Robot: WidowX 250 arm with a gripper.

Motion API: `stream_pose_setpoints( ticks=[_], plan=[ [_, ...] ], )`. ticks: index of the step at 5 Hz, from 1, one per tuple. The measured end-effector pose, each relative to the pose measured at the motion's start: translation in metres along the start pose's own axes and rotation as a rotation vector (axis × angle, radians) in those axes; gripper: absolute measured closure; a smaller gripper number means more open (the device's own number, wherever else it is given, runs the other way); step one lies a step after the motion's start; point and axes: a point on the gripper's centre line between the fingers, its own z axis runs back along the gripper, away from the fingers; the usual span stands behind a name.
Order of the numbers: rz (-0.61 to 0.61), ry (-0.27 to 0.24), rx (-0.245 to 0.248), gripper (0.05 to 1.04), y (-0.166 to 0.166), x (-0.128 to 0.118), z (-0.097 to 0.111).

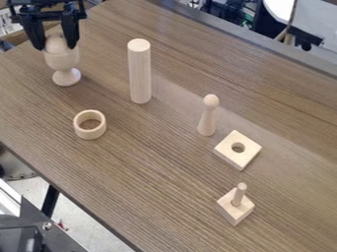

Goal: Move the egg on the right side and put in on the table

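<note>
wooden egg — one, one cup, one claw

The egg, the cup beneath it, the cylinder, ring and peg look like smooth, matt, bare wood, while the bench shows streaky wood grain with a faint sheen.

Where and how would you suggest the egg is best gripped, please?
I'd come from above and grip the egg by opposite sides of its exposed rounded top, just above the rim of the cup. Its lower part sits inside the upright cup, so probably only that dome offers a hold.
</note>
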Motion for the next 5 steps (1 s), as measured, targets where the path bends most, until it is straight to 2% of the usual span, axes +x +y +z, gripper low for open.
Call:
stream_pose_setpoints(
  ticks=[1,2,3,4,5],
  plan=[
    [-0.005,-0.009,-0.03,0.378,-0.003,-0.001,0.013],
    [0.006,-0.08,-0.067,0.378,-0.002,0.0,0.044],
    [0.003,-0.086,-0.085,0.378,0.001,0.0,0.048],
    [0.018,-0.102,0.005,0.378,0.007,0.004,0.046],
    [0.017,-0.079,0.194,0.378,-0.001,0.007,0.036]
  ],
)
